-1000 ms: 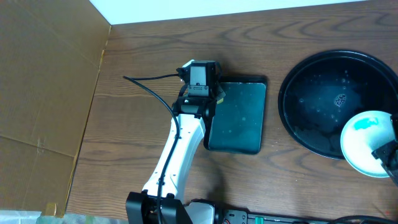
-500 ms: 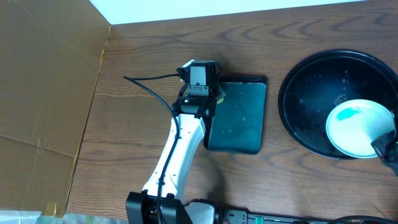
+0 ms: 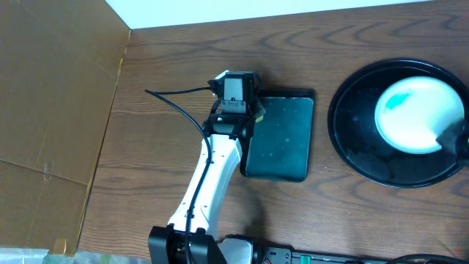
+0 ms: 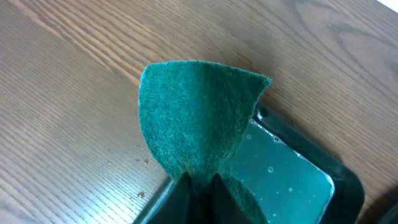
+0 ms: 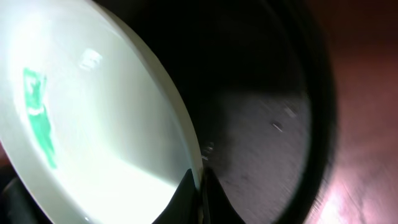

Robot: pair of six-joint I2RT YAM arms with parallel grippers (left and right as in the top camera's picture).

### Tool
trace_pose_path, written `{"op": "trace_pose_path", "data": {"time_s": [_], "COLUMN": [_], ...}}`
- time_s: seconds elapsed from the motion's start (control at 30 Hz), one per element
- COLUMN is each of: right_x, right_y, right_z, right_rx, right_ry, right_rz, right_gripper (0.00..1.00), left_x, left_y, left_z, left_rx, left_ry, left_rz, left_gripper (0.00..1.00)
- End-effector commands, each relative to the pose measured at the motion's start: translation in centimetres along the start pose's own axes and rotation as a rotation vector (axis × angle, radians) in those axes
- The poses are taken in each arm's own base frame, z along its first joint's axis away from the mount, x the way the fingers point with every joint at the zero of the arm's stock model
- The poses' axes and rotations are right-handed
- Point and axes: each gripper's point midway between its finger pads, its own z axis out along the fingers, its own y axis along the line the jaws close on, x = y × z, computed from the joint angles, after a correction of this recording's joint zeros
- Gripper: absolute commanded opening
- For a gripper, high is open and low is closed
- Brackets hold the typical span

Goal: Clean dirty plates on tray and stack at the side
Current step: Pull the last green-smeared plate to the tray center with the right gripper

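A pale-aqua plate (image 3: 419,114) with a teal smear (image 3: 399,101) is tilted over the round black tray (image 3: 352,139). My right gripper (image 3: 448,136) is shut on its lower right rim. In the right wrist view the fingers (image 5: 200,193) pinch the plate's (image 5: 106,106) edge, with the stain (image 5: 38,118) at the left and the tray's wet floor (image 5: 261,124) behind. My left gripper (image 3: 236,110) is shut on a green scouring pad (image 4: 199,124), held over the left edge of the rectangular tray. No other plate shows.
A small rectangular dark tray (image 3: 282,139) holding shallow water (image 4: 280,186) lies mid-table, between the two arms. A cardboard wall (image 3: 51,95) lines the left side. A black cable (image 3: 176,103) trails left of the left arm.
The right gripper shut on the plate's rim and carried it from the tray's lower right edge up over the tray's middle. The left arm stayed still.
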Motion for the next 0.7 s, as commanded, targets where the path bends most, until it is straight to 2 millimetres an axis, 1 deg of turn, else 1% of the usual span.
{"op": "trace_pose_path", "data": {"time_s": [0.0,0.1,0.17,0.23,0.3,0.37,0.5,0.67], "right_x": [-1.4,-2.0,-2.0,-1.6,-0.8,0.1,0.7,0.8], "right_y": [2.8,3.5,4.1,4.9,5.8,6.3,6.0,4.9], "right_z": [-0.7,-0.3,0.6,1.8,3.1,4.6,7.3,9.3], "right_rx": [-0.049,-0.037,-0.042,-0.064,-0.111,-0.147,-0.142,-0.14], "right_ry": [-0.013,-0.002,0.028,0.076,0.143,0.212,0.266,0.303], "right_rz": [-0.21,-0.262,-0.292,-0.35,-0.457,-0.55,-0.587,-0.58], "right_gripper": [0.01,0.01,0.01,0.01,0.01,0.01,0.01,0.01], "left_x": [0.0,0.0,0.0,0.0,0.0,0.0,0.0,0.0], "left_y": [0.1,0.1,0.1,0.1,0.1,0.1,0.1,0.1], "left_z": [0.2,0.2,0.2,0.2,0.2,0.2,0.3,0.3], "left_rx": [-0.007,-0.007,-0.007,-0.007,-0.007,-0.008,-0.008,-0.008], "left_ry": [0.0,0.0,0.0,0.0,0.0,0.0,0.0,0.001], "left_rz": [-0.01,-0.01,-0.01,-0.01,-0.01,-0.01,-0.009,-0.009], "left_gripper": [0.08,0.08,0.08,0.08,0.08,0.08,0.08,0.08]}}
